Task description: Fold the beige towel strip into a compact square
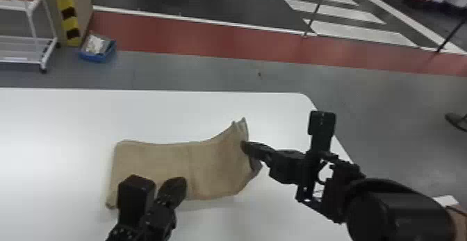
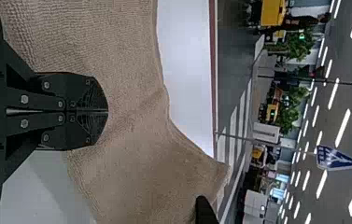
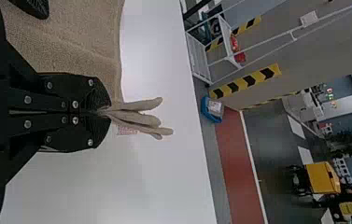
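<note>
We have the beige towel strip (image 1: 149,158) lying across the white table (image 1: 62,118), its long sides running roughly left to right in the head view. Our right hand (image 1: 245,147) is at the strip's right end, closed on the cloth. In the right wrist view we see gathered layers squeezed between the fingertips of that right hand (image 3: 104,112), several folds sticking out past them. That end of the strip stands up off the table, with a peak on the far side of our grip and a loose bit on the near side.

Our left hand (image 1: 177,184) is at the strip's near edge, left of its middle. Its two fingers are pressed together, narrow, over the cloth; we cannot tell whether the tips touch it. The left part of the strip lies mostly flat, and a faint crease crosses it near the middle.

Beyond the table, a blue box (image 1: 97,57) sits on the floor (image 1: 194,70) near a white rack (image 1: 26,39).
</note>
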